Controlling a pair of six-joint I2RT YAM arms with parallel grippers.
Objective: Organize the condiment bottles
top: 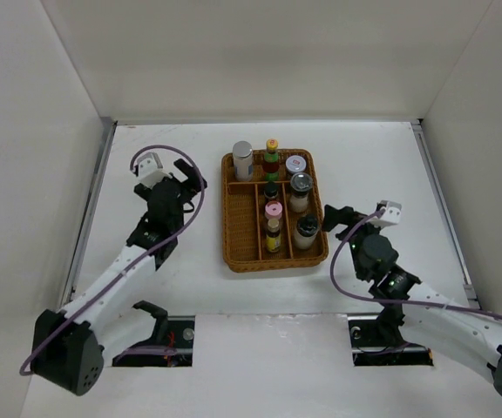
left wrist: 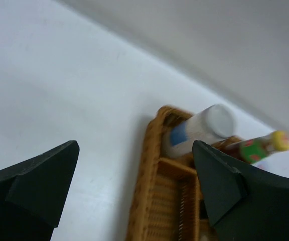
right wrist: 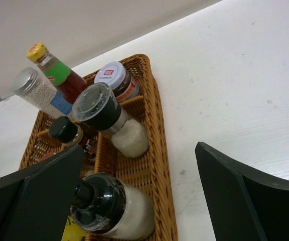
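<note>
Sorting looks all but finished. The condiment bottles [top: 300,190] all stand inside the woven basket [top: 231,252] at mid-table, with the sauce bottle [top: 272,157] in the far row and the pink-capped one [top: 274,212] nearer. The left gripper [left wrist: 134,145] hangs left of the basket, jaws spread wide and empty. The right gripper [right wrist: 139,146] (likewise agape, holding nothing) sits off its near right corner. The next move, I judge, calls only for backing both arms away.

Basket [top: 274,266]: brown woven wicker, rough, ribbed.
Table [top: 390,174]: white, smooth, matt.
Shaker [right wrist: 36,92]: clear body, dimpled shiny silver lid.
Sauce bottle [right wrist: 59,72]: glossy; smooth yellow cap, looks plastic.
</note>
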